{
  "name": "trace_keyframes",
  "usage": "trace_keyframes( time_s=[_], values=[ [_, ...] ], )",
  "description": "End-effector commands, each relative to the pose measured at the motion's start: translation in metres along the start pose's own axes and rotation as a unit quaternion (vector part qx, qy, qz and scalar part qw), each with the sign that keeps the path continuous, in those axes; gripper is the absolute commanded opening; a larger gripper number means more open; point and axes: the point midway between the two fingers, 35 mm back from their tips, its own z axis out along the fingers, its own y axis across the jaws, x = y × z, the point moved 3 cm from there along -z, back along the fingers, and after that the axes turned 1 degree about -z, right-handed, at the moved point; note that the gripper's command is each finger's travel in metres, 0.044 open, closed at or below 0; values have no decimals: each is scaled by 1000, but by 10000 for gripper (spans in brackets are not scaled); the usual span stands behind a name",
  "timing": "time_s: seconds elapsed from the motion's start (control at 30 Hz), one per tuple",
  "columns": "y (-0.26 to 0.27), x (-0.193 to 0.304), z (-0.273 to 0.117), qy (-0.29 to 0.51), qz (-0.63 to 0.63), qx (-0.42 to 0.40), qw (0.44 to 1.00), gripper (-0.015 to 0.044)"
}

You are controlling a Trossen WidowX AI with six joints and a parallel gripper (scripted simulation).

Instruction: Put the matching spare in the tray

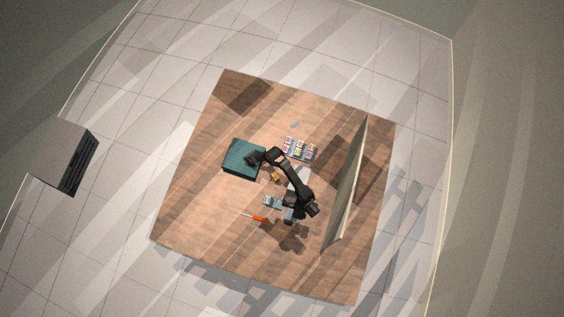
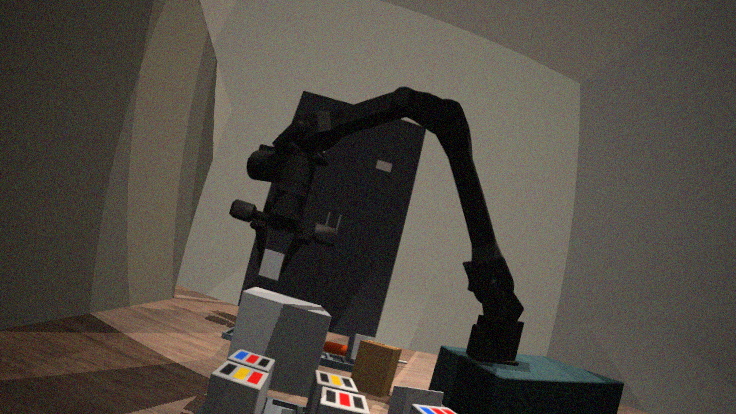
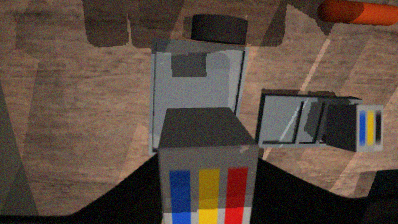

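My gripper [image 2: 272, 255] [image 3: 200, 157] is shut on a grey spare unit [image 2: 271, 265] [image 3: 207, 156], whose label shows blue, yellow and red bars in the wrist view. The unit is held upright, high above the table. The grey tray [image 1: 291, 215] [image 3: 200, 95] lies below it, empty in its visible part; the unit hides its near end. A unit with blue, yellow and black bars [image 1: 267, 200] [image 3: 369, 128] stands in a small slotted holder [image 1: 277, 204] [image 3: 281, 120] beside the tray. No printed back of a mounted unit can be read.
A rack holding several colour-barred units [image 1: 294, 148] [image 2: 241, 372] stands near a tall pale block [image 1: 303, 175] [image 2: 257, 326]. A tan block [image 1: 274, 177] [image 2: 377, 366] and an orange screwdriver [image 1: 260, 218] [image 3: 357, 13] lie nearby. A black cylinder [image 3: 220, 28] is beside the tray. A tall panel [image 1: 349, 189] stands at the right.
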Motion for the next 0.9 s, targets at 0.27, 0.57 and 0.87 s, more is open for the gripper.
trace_keyframes(
  time_s=[0.27,0.57,0.87],
  values=[
    [1,0,13,1,3,-1,1000,0],
    [2,0,22,1,3,-1,1000,0],
    [2,0,31,1,3,-1,1000,0]
  ],
)
